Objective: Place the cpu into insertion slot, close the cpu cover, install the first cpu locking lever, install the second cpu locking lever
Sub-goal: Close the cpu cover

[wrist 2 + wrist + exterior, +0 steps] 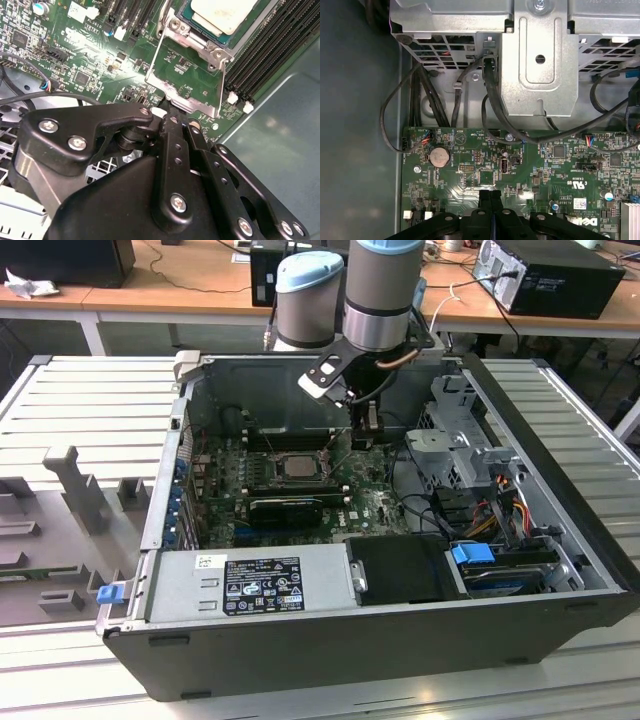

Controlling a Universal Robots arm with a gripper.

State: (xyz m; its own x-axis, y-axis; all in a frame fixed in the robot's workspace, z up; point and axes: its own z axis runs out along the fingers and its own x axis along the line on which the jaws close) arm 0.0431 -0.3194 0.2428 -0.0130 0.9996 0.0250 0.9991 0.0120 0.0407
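Pale square cpu (225, 12) seated flat in insertion slot (197, 39); silvery cpu cover (159, 54) swung open beside slot

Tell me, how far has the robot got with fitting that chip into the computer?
Done: the cpu already lies in the insertion slot. In hand: the gripper, fingers together, sits at the free edge of the cpu cover, which stands open, swung off the slot; whether it grips that edge I cannot tell. Left: closing the cover and setting both locking levers.
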